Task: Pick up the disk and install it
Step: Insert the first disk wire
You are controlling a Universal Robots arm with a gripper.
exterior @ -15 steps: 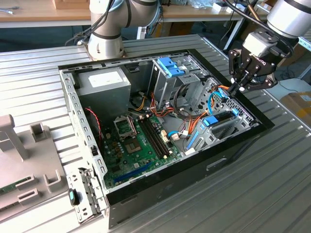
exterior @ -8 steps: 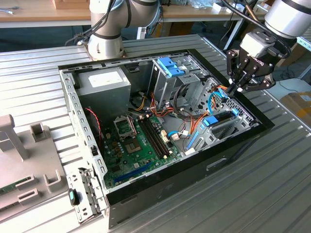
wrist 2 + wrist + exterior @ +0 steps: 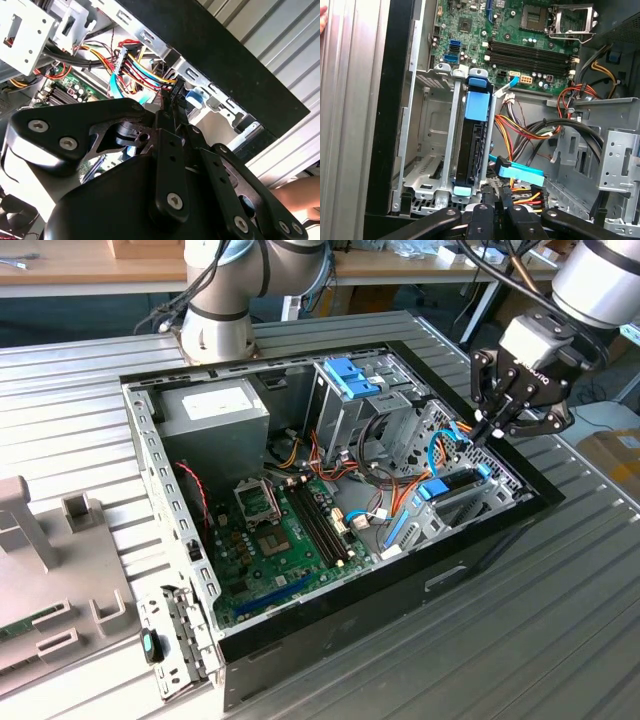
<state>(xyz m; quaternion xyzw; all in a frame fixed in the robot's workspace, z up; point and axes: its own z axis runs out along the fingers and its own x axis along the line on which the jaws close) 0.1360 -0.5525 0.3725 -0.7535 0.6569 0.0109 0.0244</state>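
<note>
Your pincer [image 3: 487, 431] hangs over the open computer case [image 3: 330, 632], right at the case's edge on the exterior view's right. Its black fingers [image 3: 482, 220] are drawn close together, tips pointing down into the wiring. You have no hold on the disk; whether the tips nip a plug down there, I can't tell.

Just beyond the tips in the first wrist view, there's your disk [image 3: 470, 150]: it stands on edge in a slot of the metal drive cage [image 3: 427, 130], dark body between its light-blue rails, already seated in the bay and apart from the fingers.

Beside it, a flat blue cable [image 3: 520, 172] lies across a bundle of red, yellow and orange wires [image 3: 140, 70], very near the fingertips in both wrist views.

Further in, the green motherboard [image 3: 280, 530] covers the case floor, and the grey power supply [image 3: 215, 410] sits in the far corner.

The case itself lies on the ribbed metal table [image 3: 560, 620], with a grey fixture [image 3: 40, 570] at the table's edge on the exterior view's left.
</note>
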